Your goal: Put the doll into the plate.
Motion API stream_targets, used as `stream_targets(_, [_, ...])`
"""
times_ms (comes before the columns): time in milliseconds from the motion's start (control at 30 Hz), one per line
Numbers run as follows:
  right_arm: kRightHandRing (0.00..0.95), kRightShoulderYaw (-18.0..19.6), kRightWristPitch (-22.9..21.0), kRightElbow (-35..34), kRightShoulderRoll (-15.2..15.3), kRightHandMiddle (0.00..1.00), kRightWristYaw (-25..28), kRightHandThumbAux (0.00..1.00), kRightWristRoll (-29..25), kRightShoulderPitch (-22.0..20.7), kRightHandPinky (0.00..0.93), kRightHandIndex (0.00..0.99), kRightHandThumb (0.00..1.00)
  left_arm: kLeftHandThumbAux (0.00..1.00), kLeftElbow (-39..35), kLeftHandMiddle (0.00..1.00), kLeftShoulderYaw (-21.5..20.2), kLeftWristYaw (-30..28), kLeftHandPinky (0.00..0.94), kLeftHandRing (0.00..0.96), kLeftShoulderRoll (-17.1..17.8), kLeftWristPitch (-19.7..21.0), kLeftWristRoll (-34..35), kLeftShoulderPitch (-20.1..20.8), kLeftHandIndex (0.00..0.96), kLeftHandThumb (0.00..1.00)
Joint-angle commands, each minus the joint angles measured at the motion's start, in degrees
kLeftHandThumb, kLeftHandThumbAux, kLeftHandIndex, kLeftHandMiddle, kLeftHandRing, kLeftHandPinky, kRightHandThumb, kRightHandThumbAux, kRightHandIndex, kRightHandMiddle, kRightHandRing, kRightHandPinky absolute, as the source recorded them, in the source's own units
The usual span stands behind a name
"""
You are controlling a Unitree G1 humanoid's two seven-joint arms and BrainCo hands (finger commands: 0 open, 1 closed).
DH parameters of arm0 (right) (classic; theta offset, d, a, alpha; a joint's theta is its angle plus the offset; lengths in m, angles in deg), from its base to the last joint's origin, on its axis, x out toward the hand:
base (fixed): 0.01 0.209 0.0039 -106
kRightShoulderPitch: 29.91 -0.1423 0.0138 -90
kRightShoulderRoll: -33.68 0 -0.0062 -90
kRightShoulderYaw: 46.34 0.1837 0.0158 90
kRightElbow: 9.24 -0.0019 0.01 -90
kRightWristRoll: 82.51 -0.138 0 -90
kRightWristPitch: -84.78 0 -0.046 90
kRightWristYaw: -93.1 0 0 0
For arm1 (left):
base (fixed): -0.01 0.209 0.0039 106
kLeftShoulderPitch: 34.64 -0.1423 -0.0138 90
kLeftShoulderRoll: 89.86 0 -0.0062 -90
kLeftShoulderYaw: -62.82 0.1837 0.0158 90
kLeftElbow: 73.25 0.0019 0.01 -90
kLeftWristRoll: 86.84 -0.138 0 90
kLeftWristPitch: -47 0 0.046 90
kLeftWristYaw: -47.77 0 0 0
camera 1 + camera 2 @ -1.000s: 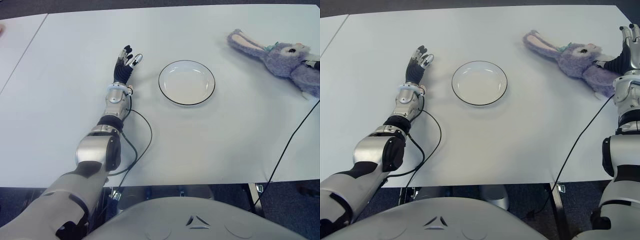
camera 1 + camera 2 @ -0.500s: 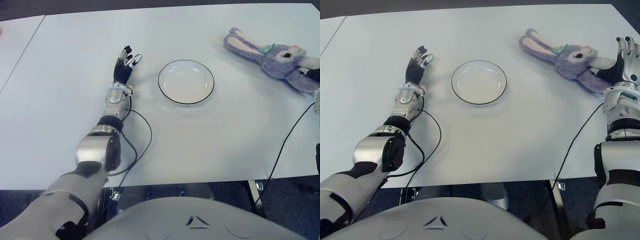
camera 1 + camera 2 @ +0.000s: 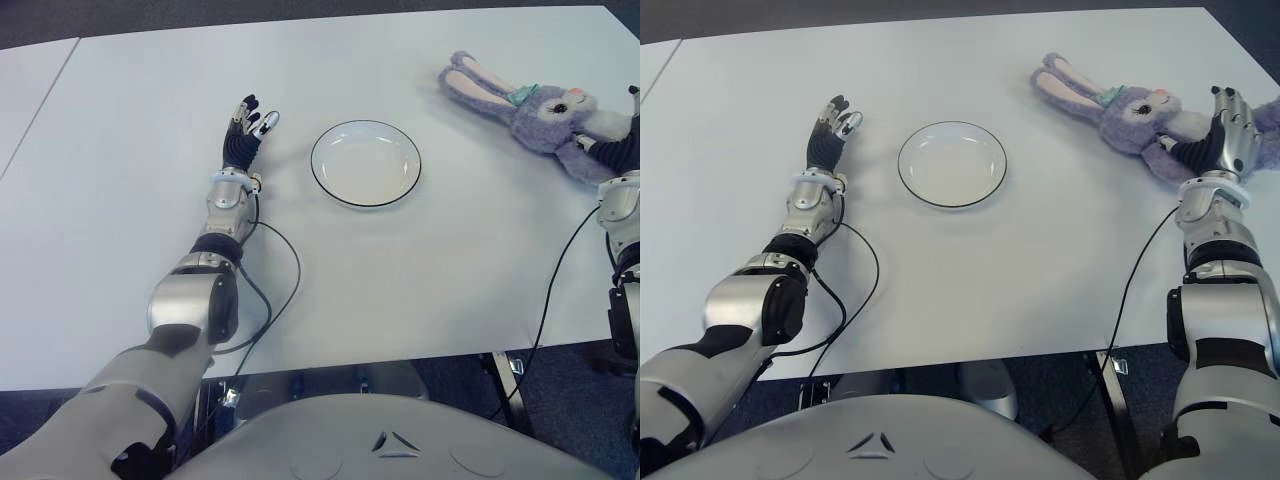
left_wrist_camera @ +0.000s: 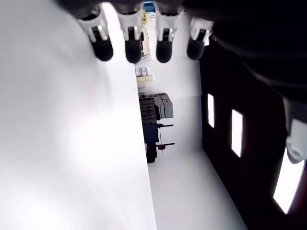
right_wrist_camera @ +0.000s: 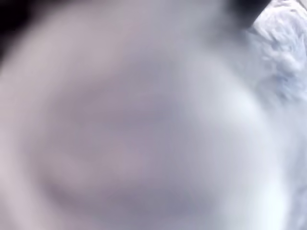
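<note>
Doll (image 3: 1120,112) lies against the right hand (image 3: 1220,145); grip state unclear.

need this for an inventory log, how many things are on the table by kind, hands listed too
doll: 1
plate: 1
robot hands: 2, left hand left of the plate, right hand at the doll's body
total: 2 things on the table, plus 2 hands
</note>
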Motion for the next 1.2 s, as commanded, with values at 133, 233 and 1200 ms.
stream_targets(133, [0.087,-0.71,3.76,1.49,-8.78,0.000,4.31,0.622,-1.35,6.28,0.270,0.000,0.261,0.479,8.69,0.083,-0.01,-0.72,0.066,0.080,-2.69,10.37,-0.38,-12.12,0.093,0.000])
stream_targets(233, [0.091,-0.98,5.16,1.26,-9.30,0.000,4.08,0.618,-1.15,6.41,0.272,0.000,0.277,0.478,8.68,0.084,-0.01,-0.68,0.064,0.079,-2.72,10.36,-0.42,-12.12,0.094,0.000])
stream_targets(1200, [0.056,-9.19,15.32,-3.48,-17.13,0.000,-2.04,0.547,3.90,2.51,0.234,0.000,0.235,0.483,8.66,0.084,0.43,-0.31,0.069,0.079,-2.53,10.58,-0.95,-11.87,0.088,0.000])
